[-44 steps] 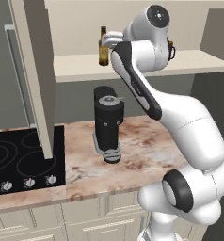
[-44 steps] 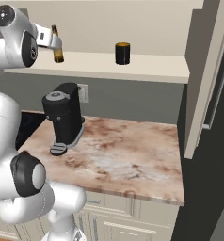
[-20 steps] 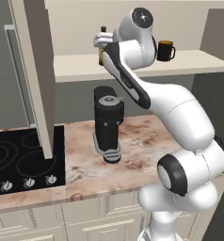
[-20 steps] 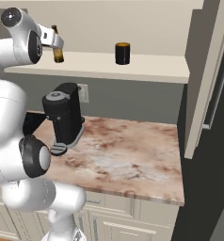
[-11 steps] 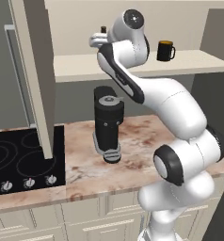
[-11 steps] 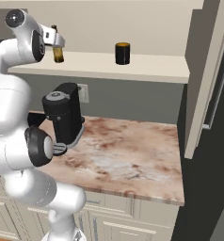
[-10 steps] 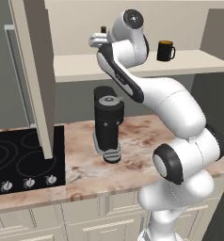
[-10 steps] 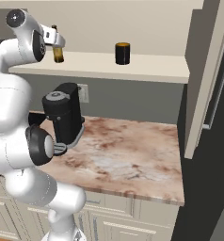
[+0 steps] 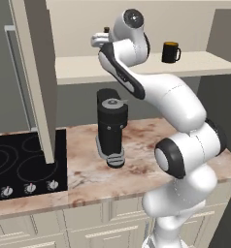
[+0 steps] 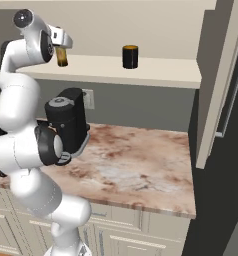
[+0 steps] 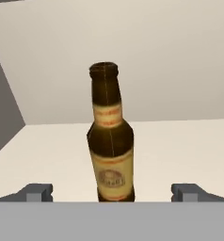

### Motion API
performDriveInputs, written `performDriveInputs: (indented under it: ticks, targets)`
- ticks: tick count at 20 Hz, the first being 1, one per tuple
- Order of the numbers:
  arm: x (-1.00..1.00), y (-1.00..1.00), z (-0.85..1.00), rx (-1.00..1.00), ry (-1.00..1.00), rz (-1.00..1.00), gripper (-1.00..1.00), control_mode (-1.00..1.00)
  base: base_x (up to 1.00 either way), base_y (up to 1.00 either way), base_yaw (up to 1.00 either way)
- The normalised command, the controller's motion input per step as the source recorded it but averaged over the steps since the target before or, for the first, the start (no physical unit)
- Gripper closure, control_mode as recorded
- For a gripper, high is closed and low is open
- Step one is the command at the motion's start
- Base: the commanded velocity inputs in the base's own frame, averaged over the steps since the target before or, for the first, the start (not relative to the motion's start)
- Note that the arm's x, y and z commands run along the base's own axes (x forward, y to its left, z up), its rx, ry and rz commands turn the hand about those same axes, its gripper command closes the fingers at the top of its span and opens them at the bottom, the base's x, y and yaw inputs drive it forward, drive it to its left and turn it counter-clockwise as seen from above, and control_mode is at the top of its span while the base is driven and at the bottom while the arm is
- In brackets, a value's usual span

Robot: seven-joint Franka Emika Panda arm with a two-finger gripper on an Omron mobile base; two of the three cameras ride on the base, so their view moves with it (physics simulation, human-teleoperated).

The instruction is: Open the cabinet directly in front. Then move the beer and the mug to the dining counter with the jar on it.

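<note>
Brown glass beer [image 11: 110,148] stands upright straight ahead of the released gripper [image 11: 112,190], centred between its spread fingertips [image 11: 38,190].

The beer [image 11: 110,150] is brown glass with a yellowish label edged in orange-red. The mug [image 9: 170,52] is dark, its inside seemingly yellow-orange. The cabinet [image 10: 141,73] shelf is cream. The counter [image 10: 136,167] is beige-brown marbled stone; the coffee machine [image 9: 111,127] black; the cooktop [image 9: 20,169] black.
</note>
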Motion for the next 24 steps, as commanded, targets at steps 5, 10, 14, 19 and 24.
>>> performDriveInputs:
  ticks: [5,10,14,19,24]
  targets:
    - [0.31,0.0,-0.05,0.0,0.0,0.0,-1.0,-1.0,0.0,0.0,0.0]
    - [0.3,0.04,-0.06,0.0,0.0,0.0,-1.0,-1.0,0.0,0.0,0.0]
    - [0.3,0.06,-0.01,0.0,0.0,0.0,-1.0,-1.0,0.0,0.0,0.0]
    - [0.32,0.14,0.0,0.0,0.0,0.0,-1.0,-1.0,0.0,0.0,0.0]
    - [0.22,0.18,-0.02,0.0,0.0,0.0,1.0,-1.0,0.0,0.0,0.0]
